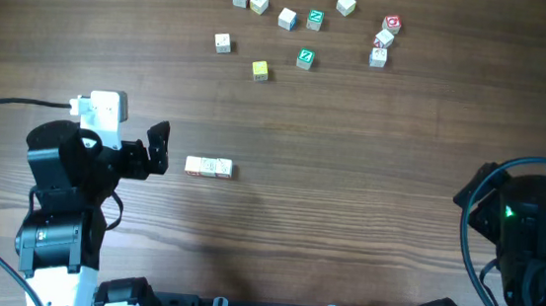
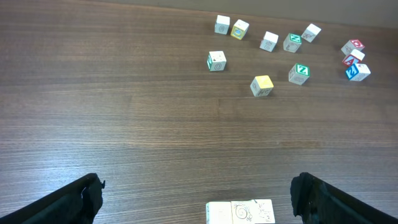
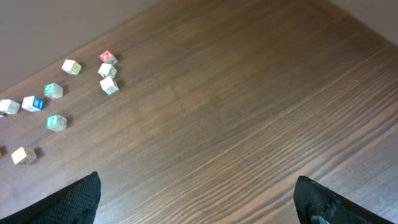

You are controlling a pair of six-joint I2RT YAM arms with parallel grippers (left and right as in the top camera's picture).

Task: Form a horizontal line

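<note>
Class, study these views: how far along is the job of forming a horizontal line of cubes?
Done: three cubes sit touching in a straight row. In hand: nothing; the left tool and right tool are both open and empty. Left: probably little; loose cubes lie scattered at the far side.

Row of three cubes [image 1: 209, 167] | look: small, pale wood, tops faintly marked red and grey, also bearing thin line drawings | state: touching side by side, straight, running left to right | place: flat on the table [image 1: 346, 229], left of centre, well apart from the scattered cubes [image 1: 287, 18] at the far side
</note>
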